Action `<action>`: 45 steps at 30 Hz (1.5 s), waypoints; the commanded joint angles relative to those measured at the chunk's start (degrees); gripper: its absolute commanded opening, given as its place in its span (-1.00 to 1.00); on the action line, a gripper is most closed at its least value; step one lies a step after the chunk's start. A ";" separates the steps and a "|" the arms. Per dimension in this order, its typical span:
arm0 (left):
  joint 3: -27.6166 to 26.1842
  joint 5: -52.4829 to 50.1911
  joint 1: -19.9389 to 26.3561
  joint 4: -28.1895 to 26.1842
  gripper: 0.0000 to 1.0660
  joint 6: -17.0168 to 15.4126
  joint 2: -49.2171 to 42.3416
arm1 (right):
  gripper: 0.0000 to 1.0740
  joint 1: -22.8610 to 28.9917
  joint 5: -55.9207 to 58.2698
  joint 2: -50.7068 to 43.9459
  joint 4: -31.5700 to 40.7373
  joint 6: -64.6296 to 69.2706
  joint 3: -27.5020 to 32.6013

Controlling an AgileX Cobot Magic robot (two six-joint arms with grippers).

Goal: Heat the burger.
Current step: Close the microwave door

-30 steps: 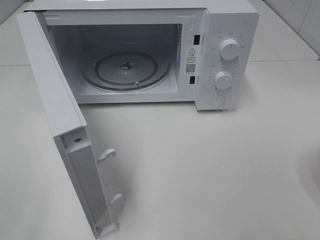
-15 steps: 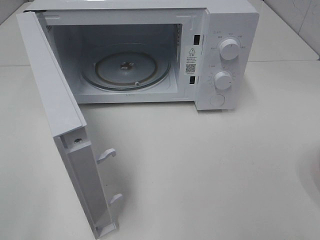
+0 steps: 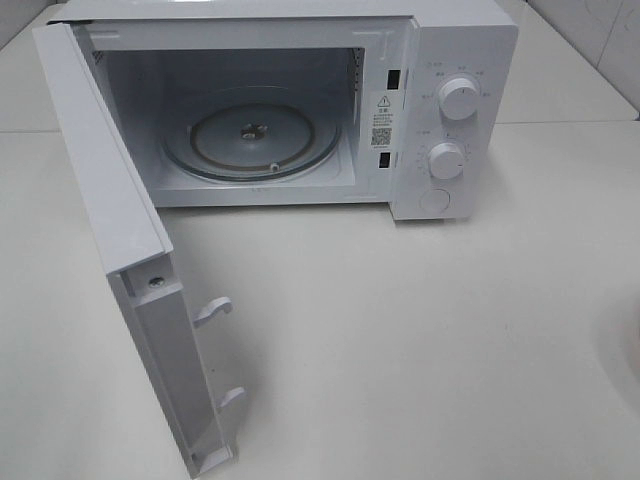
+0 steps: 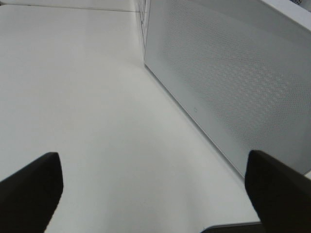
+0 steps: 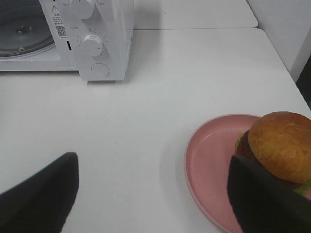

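Note:
The burger [image 5: 279,145], with a golden-brown bun, sits on a pink plate [image 5: 209,165] on the white table. It appears only in the right wrist view. My right gripper [image 5: 153,194] is open, and one of its fingers [image 5: 265,199] is close to the burger and the plate without holding either. My left gripper [image 4: 153,187] is open over bare table, beside the outer face of the microwave door [image 4: 233,82]. Neither gripper shows in the exterior high view.
The white microwave [image 3: 450,60] stands at the back of the table with its door [image 3: 100,190] swung wide to the left. Its glass turntable [image 3: 250,140] is bare. Two knobs and a round button are on its right panel [image 5: 92,43].

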 commanded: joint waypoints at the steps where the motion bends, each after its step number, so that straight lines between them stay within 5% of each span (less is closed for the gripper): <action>1: -1.09 -2.18 -0.06 -0.46 0.45 0.06 1.38 | 0.39 -0.46 -0.57 -1.72 -0.17 -0.46 0.17; 3: -1.49 -3.09 -0.06 -0.46 0.32 0.06 2.01 | 0.39 -0.46 -0.57 -1.72 -0.17 -0.46 0.17; 5: -1.72 -7.10 -0.06 -0.46 -0.09 0.06 3.38 | 0.39 -0.46 -0.57 -1.72 -0.17 -0.46 0.17; 6: -1.72 -7.10 -0.06 -0.46 -0.09 0.06 3.38 | 0.39 -0.46 -0.57 -1.72 -0.17 -0.46 0.17; 8: -1.43 -13.06 -0.06 -0.34 -0.59 0.06 5.44 | 0.39 -0.46 -0.57 -1.72 -0.17 -0.46 0.17; 13: 0.57 -21.31 -0.06 0.34 -1.00 0.06 9.40 | 0.39 -0.40 -0.57 -1.72 -0.17 -0.46 0.17; 22: 6.19 -39.02 -0.06 0.40 -1.00 0.06 16.56 | 0.39 -0.40 -0.57 -1.72 -0.17 -0.46 0.17; 34: 20.45 -76.83 -0.06 2.75 -1.00 0.06 28.07 | 0.39 -0.40 -0.57 -1.72 -0.17 -0.46 0.17; 42: 21.60 -85.54 -0.06 3.95 -1.00 -0.11 38.16 | 0.39 -0.40 -0.57 -1.72 -0.17 -0.46 0.17; 45: 21.43 -91.33 -0.06 4.76 -1.00 -2.64 44.63 | 0.39 -0.40 -0.57 -1.72 -0.17 -0.46 0.17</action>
